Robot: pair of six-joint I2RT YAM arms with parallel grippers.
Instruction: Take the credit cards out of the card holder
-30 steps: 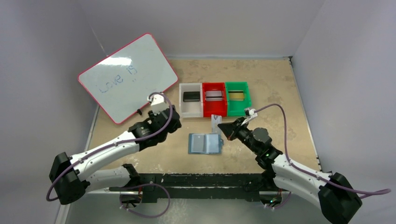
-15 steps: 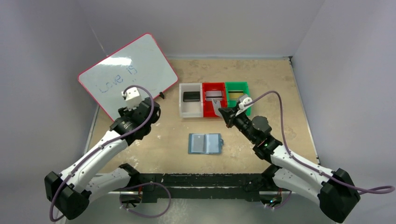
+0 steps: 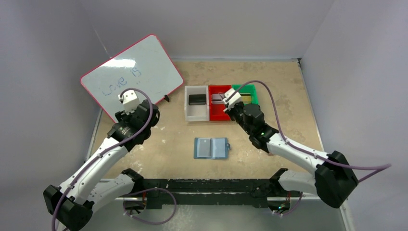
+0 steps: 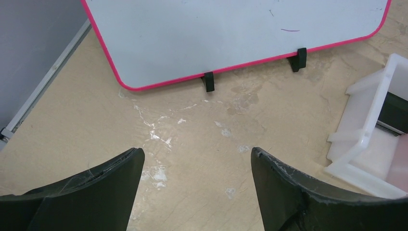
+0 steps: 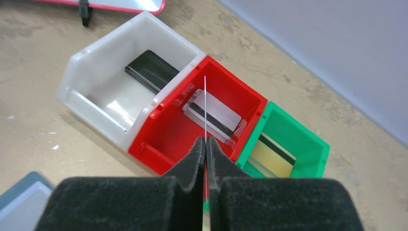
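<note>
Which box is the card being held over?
The red plastic bin, between the white bin and green bin: the right gripper holds its thin card over it.

My fingers are black. Before me: white bin, red bin, green bin, with black card, silvery-grey card, gold card. The card holder is slate-blue.
</note>
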